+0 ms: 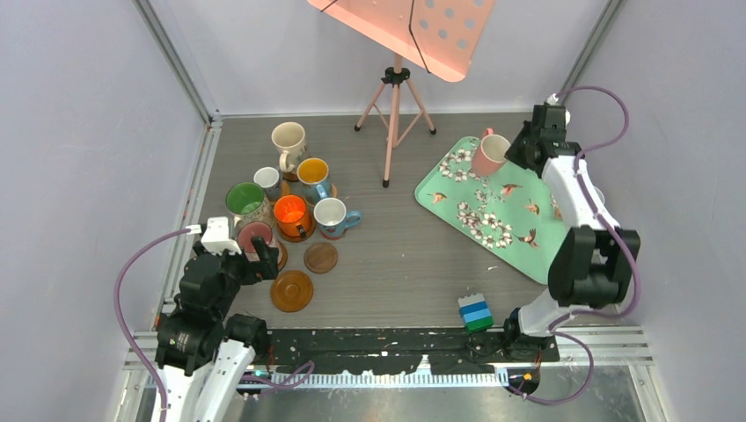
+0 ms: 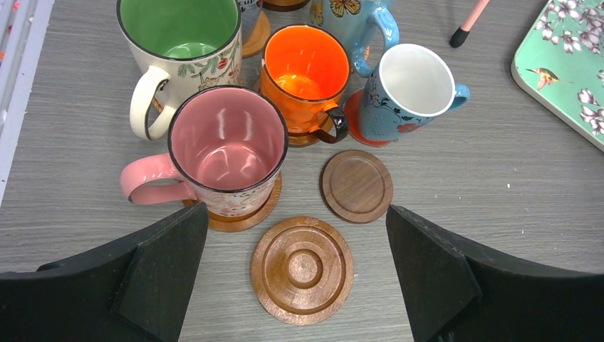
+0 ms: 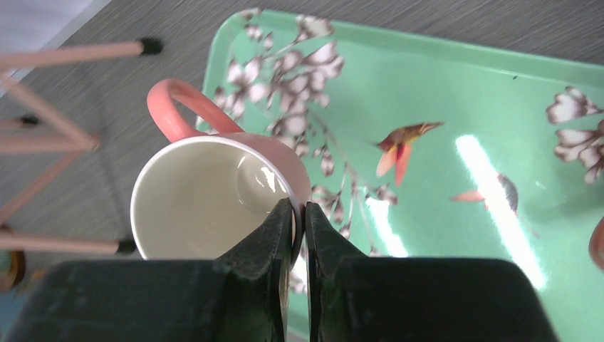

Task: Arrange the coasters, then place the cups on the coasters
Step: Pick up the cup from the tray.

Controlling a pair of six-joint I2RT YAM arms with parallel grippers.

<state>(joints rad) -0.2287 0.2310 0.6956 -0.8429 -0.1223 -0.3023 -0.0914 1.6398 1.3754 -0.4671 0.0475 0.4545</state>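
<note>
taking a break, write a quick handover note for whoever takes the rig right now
Left gripper: open, empty, above two bare coasters, the grooved coaster and the plain coaster.
Right gripper: shut on the rim of the cream-lined cup, which is held above the tray.
Done: pink-lined cup, orange cup and blue cup sit on coasters.
Left: carry the cream-lined cup to a bare coaster.

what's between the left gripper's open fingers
A grooved brown coaster with no cup on it, framed by the left gripper in the left wrist view.
</note>
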